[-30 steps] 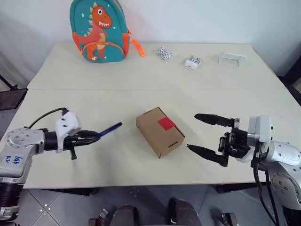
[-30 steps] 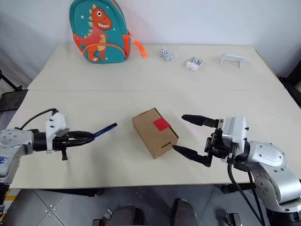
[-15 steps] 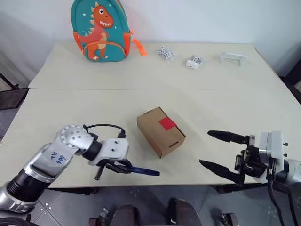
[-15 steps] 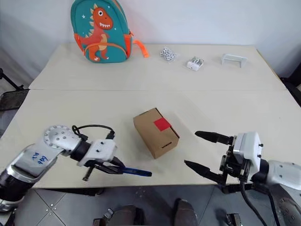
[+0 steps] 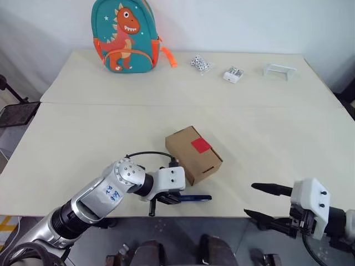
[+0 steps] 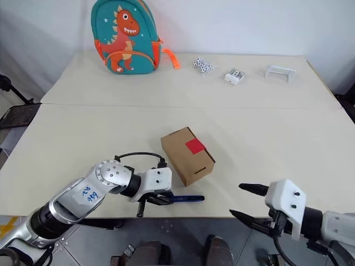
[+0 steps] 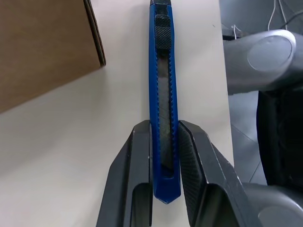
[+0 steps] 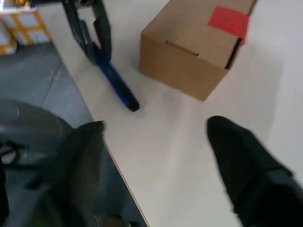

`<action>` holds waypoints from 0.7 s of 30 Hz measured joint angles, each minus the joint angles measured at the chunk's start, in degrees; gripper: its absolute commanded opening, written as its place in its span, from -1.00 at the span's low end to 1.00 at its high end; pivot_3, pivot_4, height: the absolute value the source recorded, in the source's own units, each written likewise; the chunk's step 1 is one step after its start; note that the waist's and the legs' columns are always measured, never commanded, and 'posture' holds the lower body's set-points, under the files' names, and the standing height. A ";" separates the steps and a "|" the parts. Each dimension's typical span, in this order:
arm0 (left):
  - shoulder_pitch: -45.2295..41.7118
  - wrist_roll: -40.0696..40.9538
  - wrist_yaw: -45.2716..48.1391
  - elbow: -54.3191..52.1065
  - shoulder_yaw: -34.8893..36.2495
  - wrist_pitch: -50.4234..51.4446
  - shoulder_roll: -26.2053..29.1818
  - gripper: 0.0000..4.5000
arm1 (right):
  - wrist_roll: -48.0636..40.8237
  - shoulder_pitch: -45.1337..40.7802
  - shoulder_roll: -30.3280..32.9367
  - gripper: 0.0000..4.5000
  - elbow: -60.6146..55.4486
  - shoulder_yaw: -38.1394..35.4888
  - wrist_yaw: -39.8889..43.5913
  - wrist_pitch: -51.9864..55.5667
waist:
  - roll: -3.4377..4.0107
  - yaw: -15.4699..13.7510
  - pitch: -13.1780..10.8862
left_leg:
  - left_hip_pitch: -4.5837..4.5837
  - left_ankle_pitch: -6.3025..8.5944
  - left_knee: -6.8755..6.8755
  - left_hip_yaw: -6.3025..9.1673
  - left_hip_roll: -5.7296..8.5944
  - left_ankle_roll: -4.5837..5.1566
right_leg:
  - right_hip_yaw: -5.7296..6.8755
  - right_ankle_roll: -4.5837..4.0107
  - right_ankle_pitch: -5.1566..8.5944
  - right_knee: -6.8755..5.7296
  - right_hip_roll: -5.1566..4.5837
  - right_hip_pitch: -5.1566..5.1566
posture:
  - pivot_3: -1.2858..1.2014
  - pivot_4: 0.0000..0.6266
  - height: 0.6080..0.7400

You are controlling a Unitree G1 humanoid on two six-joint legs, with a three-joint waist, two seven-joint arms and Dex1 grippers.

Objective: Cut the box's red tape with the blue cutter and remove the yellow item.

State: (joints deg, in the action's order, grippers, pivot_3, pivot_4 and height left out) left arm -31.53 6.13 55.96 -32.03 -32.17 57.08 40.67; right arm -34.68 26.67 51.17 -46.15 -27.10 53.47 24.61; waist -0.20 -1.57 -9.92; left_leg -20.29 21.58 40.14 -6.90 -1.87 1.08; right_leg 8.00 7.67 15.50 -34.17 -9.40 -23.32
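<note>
The left gripper point(image 5: 173, 198) is clamping the blue cutter point(image 5: 194, 197), which is lying low along the near edge of the table point(image 5: 83, 138), its tip pointing toward three o'clock. Blue handwriting is showing on the silver arm behind this gripper, too small to read. The box point(image 5: 193, 154) is sitting closed just beyond the cutter, at about twelve o'clock from it, with the red tape point(image 5: 201, 146) stuck across its top edge. No yellow item is showing on the table, the box being shut.

The left wrist view is showing what the head views cannot: the cutter's ribbed slider, and both black fingers point(image 7: 137, 179) pressing its blue body. The right wrist view is showing the tape folding over the lid's edge.

The right gripper point(image 5: 263, 201) is hanging off the table's near edge at about four o'clock from the box, its fingers spread apart and grasping nothing.

At the far side, a teal dinosaur backpack point(image 5: 123, 36) is standing at eleven o'clock.
</note>
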 measured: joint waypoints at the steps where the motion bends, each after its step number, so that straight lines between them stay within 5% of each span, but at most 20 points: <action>1: -0.47 0.07 -0.05 -0.09 -0.40 0.59 0.03 -0.80 | 0.29 -1.59 0.53 -0.04 0.00 1.62 -0.20 0.63 | 0.00 -0.02 0.00 | 0.01 0.00 0.00 0.01 0.00 0.00 | -0.01 0.00 0.00 -0.01 0.00 0.00 | 0.03 -0.52 1.00; 7: -2.67 0.37 -0.62 0.35 -1.99 2.40 -0.34 -0.80 | -1.21 -17.20 2.82 -0.99 0.63 13.59 -2.48 8.14 | 0.01 0.06 0.01 | 0.01 -0.01 0.08 -0.02 0.01 0.01 | -0.11 -0.01 0.00 -0.06 0.00 -0.01 | 0.03 -0.52 1.00; 15: -5.55 0.43 -1.11 1.35 -4.51 2.76 -1.10 -0.80 | 9.17 -31.86 2.62 -0.99 8.61 35.30 -1.51 10.22 | -0.04 -0.57 0.04 | -0.09 -0.03 0.15 0.04 0.12 0.08 | -0.24 0.00 -0.01 0.04 0.00 0.00 | 0.03 -0.52 1.00; 21: -6.06 0.50 -1.15 1.24 -4.95 3.49 -1.46 -0.80 | 14.11 -37.56 0.42 -0.99 14.99 41.99 -0.21 9.56 | -0.04 -0.94 0.04 | -0.14 -0.03 0.17 0.05 0.12 0.09 | -0.21 0.03 -0.03 0.04 0.00 -0.01 | 0.03 -0.52 1.00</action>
State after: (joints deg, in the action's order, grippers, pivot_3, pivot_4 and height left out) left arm -37.59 6.63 54.81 -30.80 -37.12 60.56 39.21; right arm -20.58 -10.89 51.59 -31.16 14.89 53.26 34.17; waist -0.24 -2.51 -9.88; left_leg -20.43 21.55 40.31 -6.85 -1.75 1.17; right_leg 7.79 7.70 15.48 -34.13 -9.40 -23.33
